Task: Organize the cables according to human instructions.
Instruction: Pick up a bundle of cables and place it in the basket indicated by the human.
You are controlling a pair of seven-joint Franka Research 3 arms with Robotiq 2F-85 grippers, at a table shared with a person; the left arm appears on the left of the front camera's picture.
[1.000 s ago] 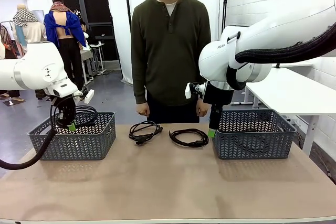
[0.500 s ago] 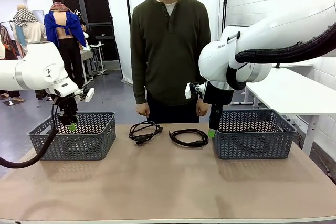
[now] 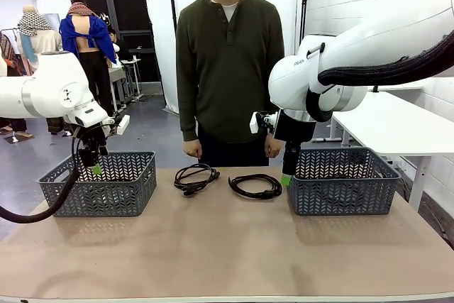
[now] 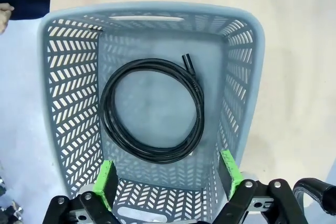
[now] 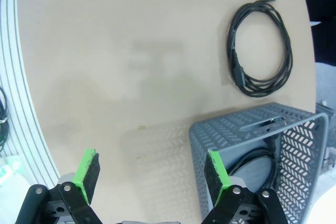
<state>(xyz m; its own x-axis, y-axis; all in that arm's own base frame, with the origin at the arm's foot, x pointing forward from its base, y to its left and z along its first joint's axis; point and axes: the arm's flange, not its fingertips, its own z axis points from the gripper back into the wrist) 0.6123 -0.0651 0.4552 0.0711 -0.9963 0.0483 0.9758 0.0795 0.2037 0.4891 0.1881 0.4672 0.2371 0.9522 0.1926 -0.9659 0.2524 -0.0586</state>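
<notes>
Coiled cable [image 4: 105, 111] lies flat on floor of left basket [image 4: 73, 129]. Second cable [image 3: 193, 184] and third cable [image 3: 268, 191] lie on bare worktop [image 3: 227, 246] between baskets, apart from each other. Fourth cable [image 5: 252, 156] partly seen inside right basket [image 3: 344, 186].

Left tool [image 3: 95, 168] hangs over left basket, pads spread wide, nothing between. Right tool [image 3: 285, 179] sits just outside right basket's wall, near third cable, pads spread, empty.

Person [image 3: 228, 69] stands at far edge, arms down.

The left arm [image 3: 50, 94] and right arm [image 3: 340, 69] are cased in white, each trailed by a black ribbed hose [image 3: 386, 72]. Black jaws are tipped with green pads [image 4: 106, 182]. A dark olive long-sleeved henley [image 3: 213, 54] over a white undershirt [image 3: 230, 10] is worn by the person [image 3: 228, 90].
</notes>
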